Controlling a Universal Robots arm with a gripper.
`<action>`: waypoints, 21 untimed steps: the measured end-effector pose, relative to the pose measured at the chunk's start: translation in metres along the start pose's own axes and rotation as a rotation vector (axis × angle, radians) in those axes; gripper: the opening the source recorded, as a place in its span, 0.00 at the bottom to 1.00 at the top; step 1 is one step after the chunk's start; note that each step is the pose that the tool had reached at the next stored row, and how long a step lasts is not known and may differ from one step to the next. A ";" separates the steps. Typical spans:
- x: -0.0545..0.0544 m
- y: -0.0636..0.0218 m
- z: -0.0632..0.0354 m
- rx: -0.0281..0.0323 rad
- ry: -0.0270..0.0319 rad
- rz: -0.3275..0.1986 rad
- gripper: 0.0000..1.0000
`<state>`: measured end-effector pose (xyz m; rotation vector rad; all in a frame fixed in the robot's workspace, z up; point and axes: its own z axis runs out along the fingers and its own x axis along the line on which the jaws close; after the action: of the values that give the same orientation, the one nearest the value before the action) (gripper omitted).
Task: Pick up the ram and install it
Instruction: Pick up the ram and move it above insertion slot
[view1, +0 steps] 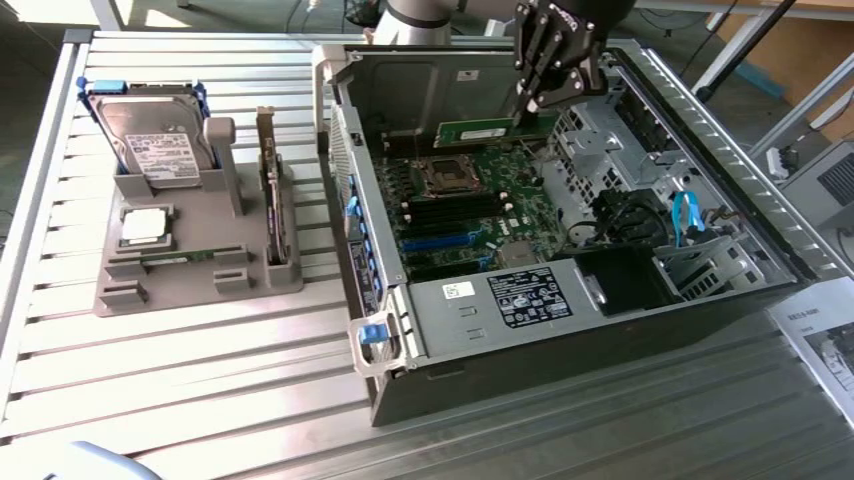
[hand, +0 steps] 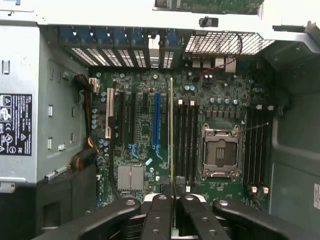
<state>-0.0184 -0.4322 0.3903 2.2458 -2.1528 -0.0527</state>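
Note:
My gripper (view1: 531, 112) hangs over the open computer case (view1: 747, 300), shut on the ram (view1: 477, 130), a thin green stick held level above the motherboard (view1: 501, 235). In the wrist view the ram (hand: 171, 130) appears edge-on as a thin pale line running out from between the black fingers (hand: 160, 212) of the gripper (hand: 171, 202). It lies over the board just beside the row of black memory slots (hand: 186, 140), between the blue slot (hand: 156, 125) and the processor socket (hand: 220, 152).
A grey holder (view1: 187, 270) at the exterior view's left carries a hard drive (view1: 154, 140), an upright expansion card (view1: 274, 205) and a silver processor chip (view1: 144, 225). Inside the case are the power supply (view1: 527, 295), a drive cage (view1: 601, 150) and blue cables (view1: 687, 215).

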 end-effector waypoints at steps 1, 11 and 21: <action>0.000 -0.0025 -0.0001 0.0000 0.0001 0.000 0.13; -0.004 -0.0043 -0.0002 -0.0001 0.0001 0.000 0.13; -0.016 -0.0048 -0.0001 0.0000 0.0001 0.000 0.13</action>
<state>-0.0143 -0.4162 0.3902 2.2458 -2.1527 -0.0526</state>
